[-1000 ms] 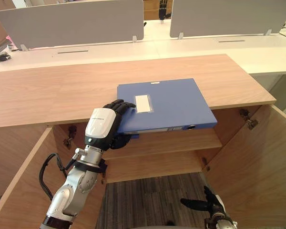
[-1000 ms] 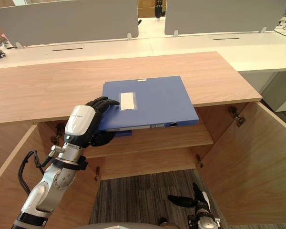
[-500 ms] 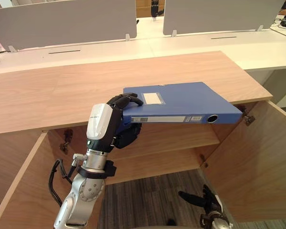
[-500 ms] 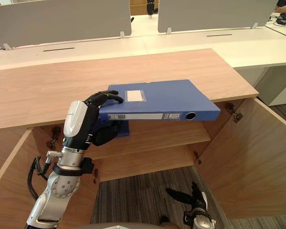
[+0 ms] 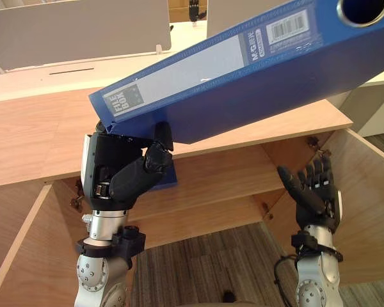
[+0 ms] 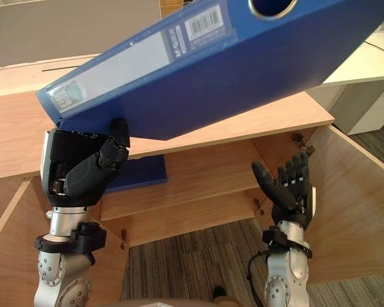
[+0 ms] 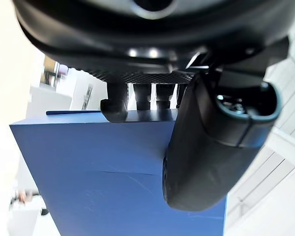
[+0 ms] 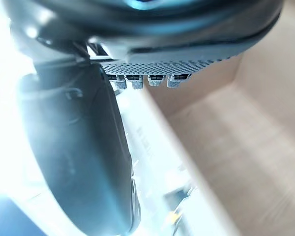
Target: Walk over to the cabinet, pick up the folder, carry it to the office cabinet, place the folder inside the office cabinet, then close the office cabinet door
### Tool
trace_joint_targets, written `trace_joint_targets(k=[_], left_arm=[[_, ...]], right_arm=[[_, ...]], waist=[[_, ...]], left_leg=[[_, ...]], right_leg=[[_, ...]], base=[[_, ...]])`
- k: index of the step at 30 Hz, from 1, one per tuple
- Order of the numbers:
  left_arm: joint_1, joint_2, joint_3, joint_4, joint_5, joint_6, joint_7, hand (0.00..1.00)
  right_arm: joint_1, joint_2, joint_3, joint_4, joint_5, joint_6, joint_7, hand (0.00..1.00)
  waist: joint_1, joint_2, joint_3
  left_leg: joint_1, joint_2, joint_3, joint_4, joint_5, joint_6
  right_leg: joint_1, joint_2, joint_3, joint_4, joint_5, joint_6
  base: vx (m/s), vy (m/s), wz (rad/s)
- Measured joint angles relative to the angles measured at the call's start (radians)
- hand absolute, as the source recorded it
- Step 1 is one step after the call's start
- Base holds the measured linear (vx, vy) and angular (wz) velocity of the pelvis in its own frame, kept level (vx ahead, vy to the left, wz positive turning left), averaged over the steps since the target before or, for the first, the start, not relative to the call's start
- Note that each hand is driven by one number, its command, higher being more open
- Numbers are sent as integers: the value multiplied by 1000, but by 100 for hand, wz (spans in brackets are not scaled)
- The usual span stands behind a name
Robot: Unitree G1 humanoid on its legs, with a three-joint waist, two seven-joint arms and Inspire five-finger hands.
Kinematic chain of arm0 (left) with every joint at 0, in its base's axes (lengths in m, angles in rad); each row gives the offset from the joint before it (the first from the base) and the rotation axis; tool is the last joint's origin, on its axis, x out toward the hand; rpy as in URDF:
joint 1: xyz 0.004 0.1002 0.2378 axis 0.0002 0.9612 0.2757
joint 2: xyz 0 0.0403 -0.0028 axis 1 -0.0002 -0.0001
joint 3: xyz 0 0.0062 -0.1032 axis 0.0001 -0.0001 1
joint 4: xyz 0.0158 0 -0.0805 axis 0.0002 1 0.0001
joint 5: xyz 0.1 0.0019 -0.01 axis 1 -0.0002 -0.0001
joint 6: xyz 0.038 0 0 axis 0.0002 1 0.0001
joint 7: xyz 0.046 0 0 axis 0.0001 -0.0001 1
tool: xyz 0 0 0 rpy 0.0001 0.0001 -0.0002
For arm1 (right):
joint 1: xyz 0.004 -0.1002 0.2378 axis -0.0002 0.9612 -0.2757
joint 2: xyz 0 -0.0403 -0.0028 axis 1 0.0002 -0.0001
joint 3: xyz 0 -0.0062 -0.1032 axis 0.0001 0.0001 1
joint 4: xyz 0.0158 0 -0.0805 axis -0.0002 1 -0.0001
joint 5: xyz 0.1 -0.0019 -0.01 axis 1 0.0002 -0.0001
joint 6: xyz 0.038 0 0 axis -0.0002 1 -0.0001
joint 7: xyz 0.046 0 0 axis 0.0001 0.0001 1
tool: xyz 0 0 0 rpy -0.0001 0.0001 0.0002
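Lifted off cabinet top [image 5: 32, 141]: folder [image 5: 256, 83], long axis climbing rightward from left hand [image 5: 118, 174] gripping its low end; right hand [image 5: 313, 195] raised, fingers straight.

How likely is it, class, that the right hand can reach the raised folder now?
Probably yes: the right hand, open, stands below the folder, under its high end, nothing between them; the left hand grips its low corner.

A folder [image 5: 243, 77] slants up to the right above the counter [image 5: 32, 141], with the left hand [image 5: 118, 176] gripping its lower left corner. Below, a second folder [image 6: 137, 173] lies on the cabinet's shelf [image 5: 224, 182]. The right hand [image 5: 313, 192] stands low on the right, before the open door [image 5: 371, 192].
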Motion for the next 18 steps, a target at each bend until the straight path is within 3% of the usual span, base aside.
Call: trace_joint_targets(k=[11,12,18], left_arm=[[-1,-12,-92,91,-208,38,-45,0],[-1,-22,-97,104,-224,38,-45,0],[-1,-44,-102,147,-274,25,-46,0]], right_arm=[[-201,-73,307,-42,151,1,138,100],[-207,-76,307,-40,151,1,138,0],[-266,-88,322,6,150,1,133,0]], waist=[[19,-1,1],[27,-1,1],[33,-1,1]], left_leg=[[-5,-6,-3,9,-6,6],[-5,-6,-5,9,-6,6],[-7,-7,-22,9,-5,6]], right_leg=[[1,-7,-3,2,3,4],[1,-8,-4,2,3,4],[8,-10,-20,2,3,4]], base=[[-45,-28,1],[-38,-36,4],[-37,-38,9]])
